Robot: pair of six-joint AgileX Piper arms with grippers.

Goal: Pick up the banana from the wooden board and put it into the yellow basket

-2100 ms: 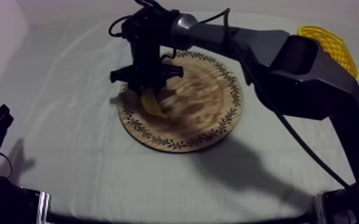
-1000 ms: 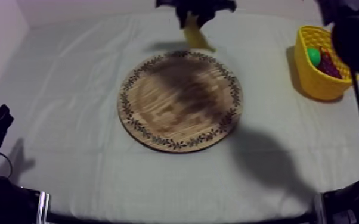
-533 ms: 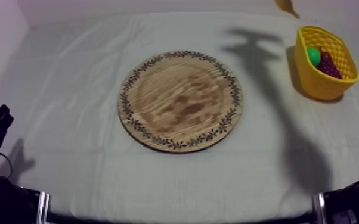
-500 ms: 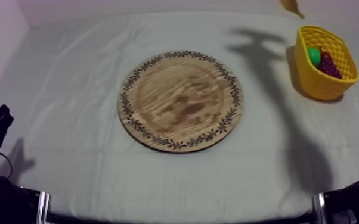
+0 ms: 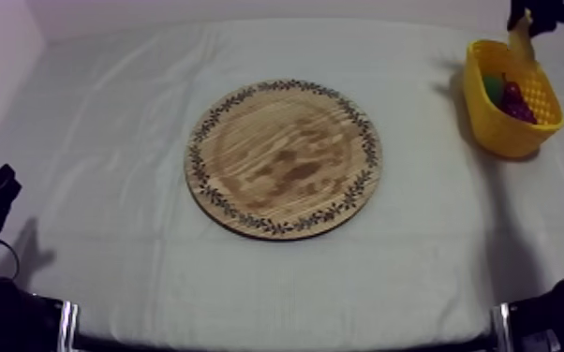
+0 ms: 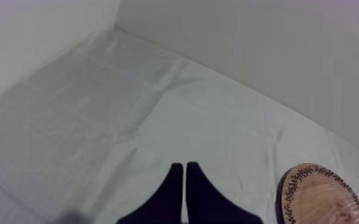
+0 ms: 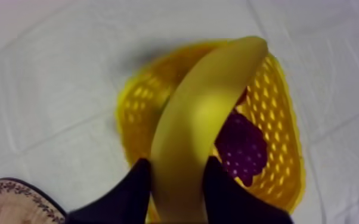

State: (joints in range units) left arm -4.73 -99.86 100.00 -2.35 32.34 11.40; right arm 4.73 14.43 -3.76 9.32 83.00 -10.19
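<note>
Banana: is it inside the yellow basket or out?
Out. The right gripper grips the banana above the yellow basket.

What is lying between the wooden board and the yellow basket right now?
Nothing. In the top view the cloth between the board and the basket is bare; the banana hangs over the basket itself, not over that stretch.

We find the board (image 5: 284,159) at the centre of the counter (image 5: 108,187). The basket (image 5: 506,133) stands at its two o'clock with grapes (image 5: 516,101) inside, and the banana (image 5: 522,47) hangs above it in our right pincer (image 5: 527,22).
</note>
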